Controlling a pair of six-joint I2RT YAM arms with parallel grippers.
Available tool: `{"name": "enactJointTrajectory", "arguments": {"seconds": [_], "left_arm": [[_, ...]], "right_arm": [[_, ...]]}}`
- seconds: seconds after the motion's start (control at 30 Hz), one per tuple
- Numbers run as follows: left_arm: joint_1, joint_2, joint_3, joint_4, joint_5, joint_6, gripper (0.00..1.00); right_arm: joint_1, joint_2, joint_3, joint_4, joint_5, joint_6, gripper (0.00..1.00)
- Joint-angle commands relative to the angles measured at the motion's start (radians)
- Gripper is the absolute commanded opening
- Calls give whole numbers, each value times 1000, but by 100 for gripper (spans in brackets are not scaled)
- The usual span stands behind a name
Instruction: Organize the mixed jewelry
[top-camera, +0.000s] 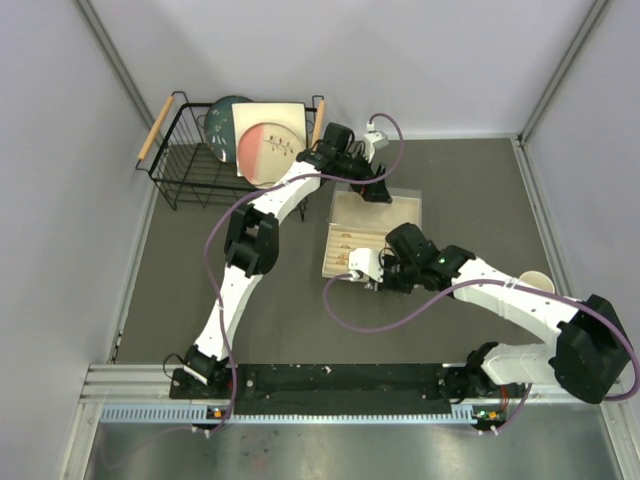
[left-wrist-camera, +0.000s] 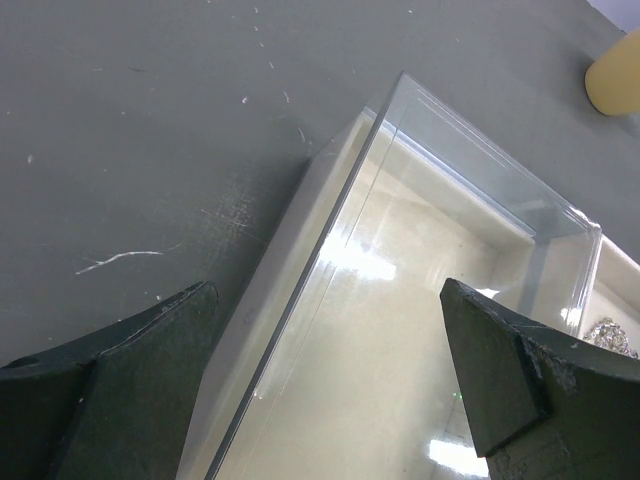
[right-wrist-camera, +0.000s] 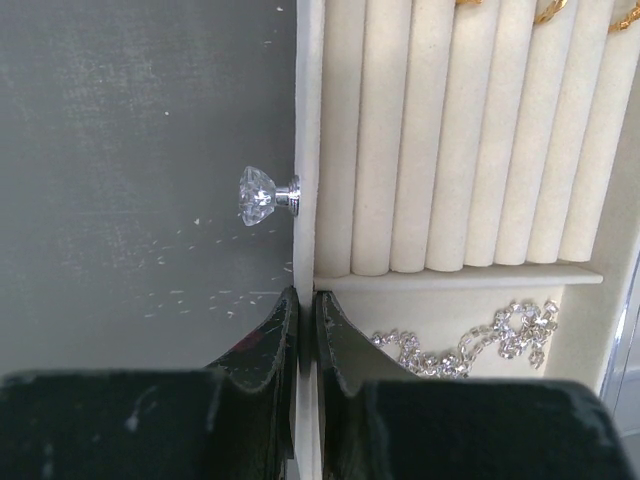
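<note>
Chain (right-wrist-camera: 470, 340) beside pincer (right-wrist-camera: 307, 300) on tray wall (right-wrist-camera: 308, 120)

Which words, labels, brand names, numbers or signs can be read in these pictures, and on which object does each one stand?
None can be read.
The beige jewelry box, its clear lid and the crystal knob carry no writing.
The pink plate in the wire rack shows only a drawn twig pattern, not letters.
</note>
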Motion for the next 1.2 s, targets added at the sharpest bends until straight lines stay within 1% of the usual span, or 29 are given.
{"name": "enactJointTrajectory", "arguments": {"seconds": [0.0, 0.3, 1.17], "left_arm": [[10, -25, -5, 33, 25, -4, 99], [10, -24, -5, 34, 29, -1, 99], [10, -19, -6, 31, 34, -1, 99]], "right_arm": [[-9, -32, 61, 51, 7, -5, 0], [-10, 3, 50, 74, -7, 14, 0], [-7, 18, 12, 94, -33, 27, 0]]}}
